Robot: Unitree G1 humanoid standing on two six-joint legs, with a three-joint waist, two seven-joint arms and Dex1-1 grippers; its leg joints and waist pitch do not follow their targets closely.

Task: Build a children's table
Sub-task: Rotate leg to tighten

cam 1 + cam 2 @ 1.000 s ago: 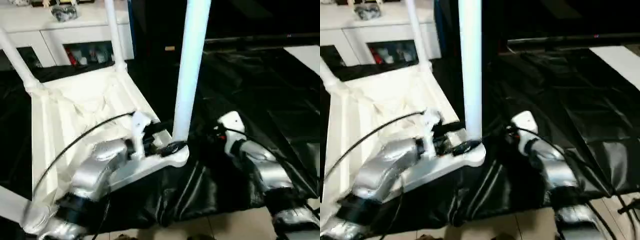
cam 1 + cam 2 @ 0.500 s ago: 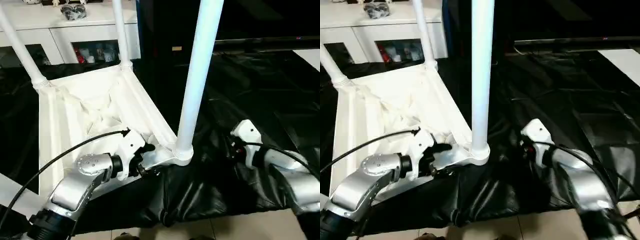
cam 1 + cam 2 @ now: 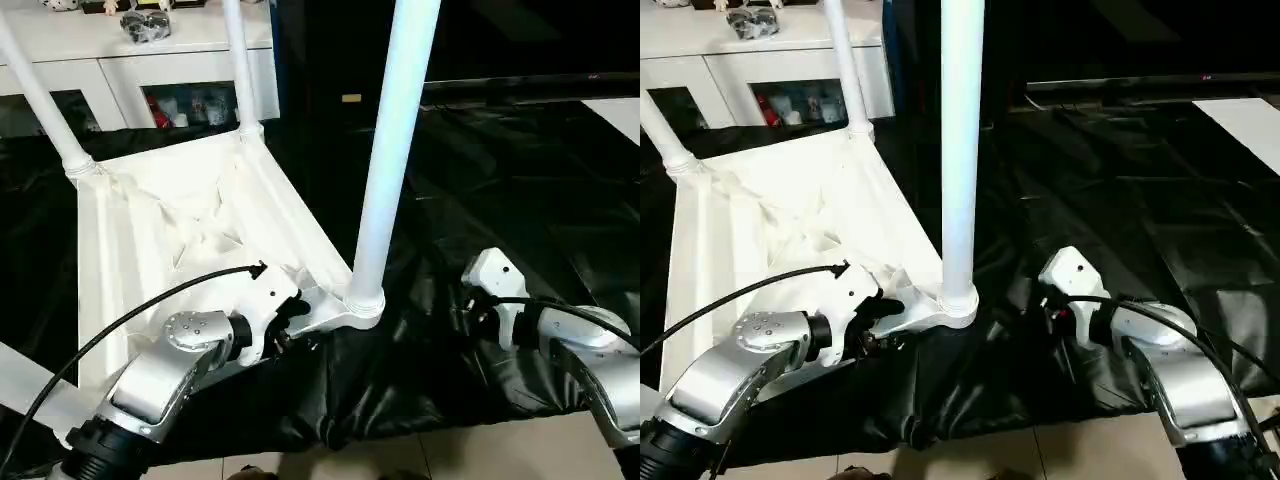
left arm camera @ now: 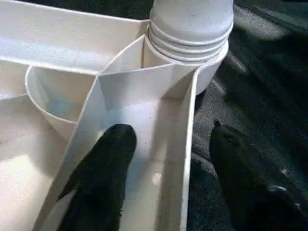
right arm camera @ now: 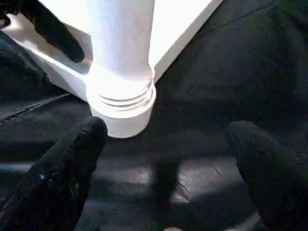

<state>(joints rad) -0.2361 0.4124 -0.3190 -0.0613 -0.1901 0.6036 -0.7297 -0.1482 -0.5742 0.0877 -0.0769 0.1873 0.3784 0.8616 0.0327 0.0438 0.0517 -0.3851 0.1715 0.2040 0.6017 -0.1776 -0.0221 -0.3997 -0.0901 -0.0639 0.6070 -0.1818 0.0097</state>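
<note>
Tabletop [image 3: 190,230] lay upside down on black sheet [image 3: 520,190], near leg [image 3: 395,150] upright in corner socket [image 3: 358,308].
Left claw [image 4: 166,178] straddled the rim by the socket, fingers not yet pinching; right claw [image 5: 163,168] spread, apart from the leg. Best: pinch rim firmly, steady the leg low, push straight down.

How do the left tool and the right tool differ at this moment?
The left tool straddles the tabletop rim wall, one finger inside, one outside; the right tool is wide open over the black sheet, touching nothing. The left sits at the corner socket; the right stands apart from it. Both face the near leg.
</note>
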